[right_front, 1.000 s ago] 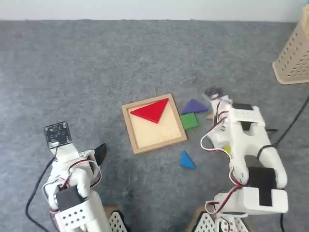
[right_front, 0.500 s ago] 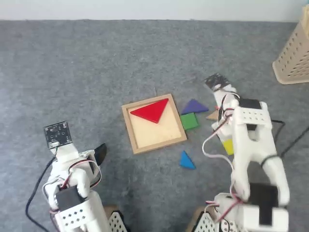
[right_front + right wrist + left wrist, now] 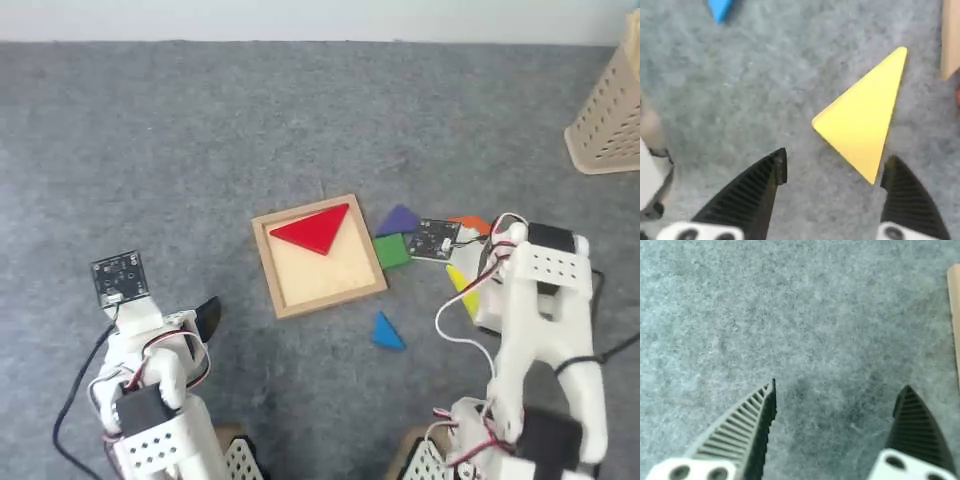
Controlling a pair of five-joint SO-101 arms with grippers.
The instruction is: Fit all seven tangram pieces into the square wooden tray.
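The square wooden tray (image 3: 326, 289) lies mid-table with a red triangle (image 3: 312, 229) in its far half. To its right lie a purple piece (image 3: 400, 217), a green square (image 3: 392, 250), an orange piece (image 3: 468, 224) and a small blue triangle (image 3: 387, 332). A yellow triangle (image 3: 461, 284) peeks out beside the right arm (image 3: 530, 275). My right gripper (image 3: 832, 170) hangs open just above the yellow triangle (image 3: 862, 120), whose near corner lies between the fingers. My left gripper (image 3: 837, 405) is open over bare carpet, left of the tray's edge (image 3: 955, 315).
Grey carpet covers the table. A pale perforated basket (image 3: 610, 110) stands at the far right. The blue triangle (image 3: 720, 7) and a tan wooden edge (image 3: 951, 37) border the right wrist view. The left arm (image 3: 150, 370) sits at the near left.
The right arm swung its wrist from beyond the purple piece back toward the near side, stopping over the yellow triangle. The orange piece came into sight. The left arm stayed still.
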